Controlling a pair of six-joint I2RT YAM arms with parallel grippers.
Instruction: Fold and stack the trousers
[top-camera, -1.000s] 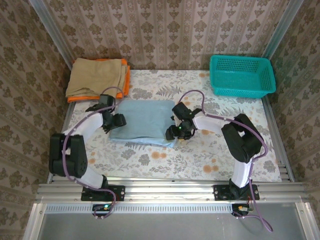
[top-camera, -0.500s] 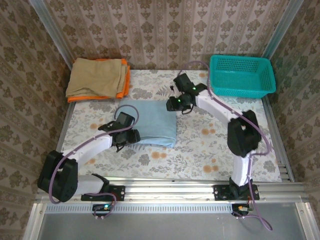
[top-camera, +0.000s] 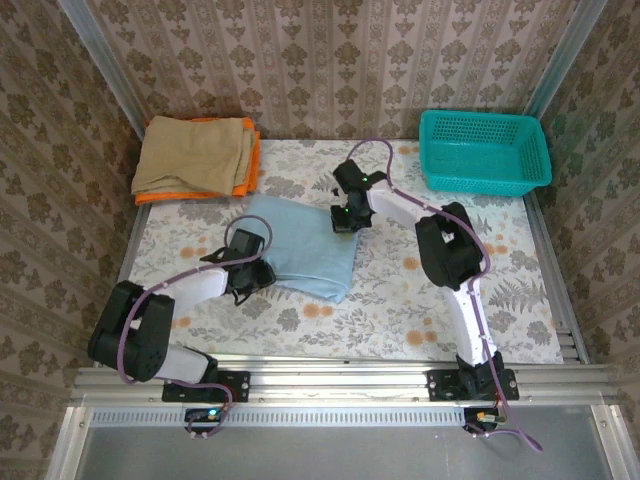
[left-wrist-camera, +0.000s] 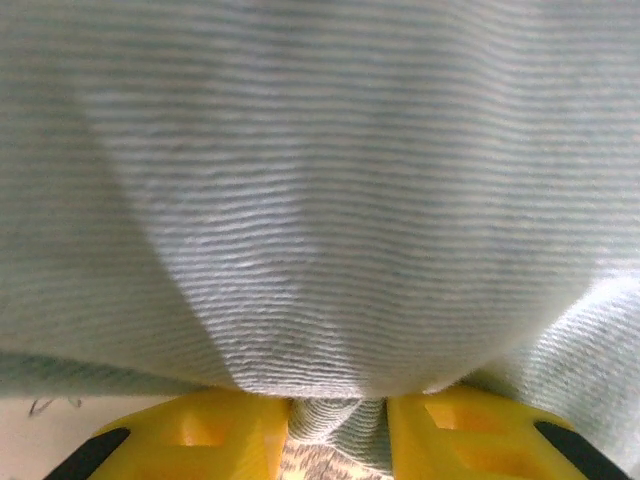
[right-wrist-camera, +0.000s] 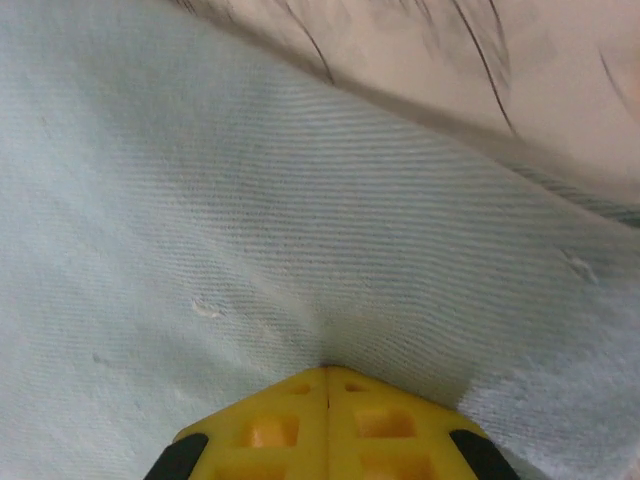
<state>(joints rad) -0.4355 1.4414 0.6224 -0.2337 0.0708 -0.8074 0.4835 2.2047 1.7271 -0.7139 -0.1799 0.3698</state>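
**Both grippers now clamping the folded bundle at opposite corners**

The pale light-blue soft-cloth trousers (top-camera: 300, 248) are lying as a folded bundle on the flowered table (top-camera: 400, 300), left of centre. They are close to the tan-beige folded cloth (top-camera: 195, 153) sitting on the orange folded cloth (top-camera: 190, 197) at the far left.

Within the last second both arms have been shifting around the bundle. The left gripper (top-camera: 248, 274) is now biting its near-left corner, and the right gripper (top-camera: 345, 215) is sitting on its far-right corner. Both pairs of jaws have been closing from a wider stance.

In the left wrist view the left gripper (left-wrist-camera: 338, 430) is standing narrow with a pleat of cloth between its yellow fingers (left-wrist-camera: 200, 440). In the right wrist view the right gripper (right-wrist-camera: 328, 385) is pressing fully together, cloth puckering at its tip, so a thin pinch appears taken.

The bundle is now lying skewed rather than square. Judgement: folding looks done, and the bundle is being shifted on the table. The teal plastic basket (top-camera: 485, 150) is sitting at the far right.
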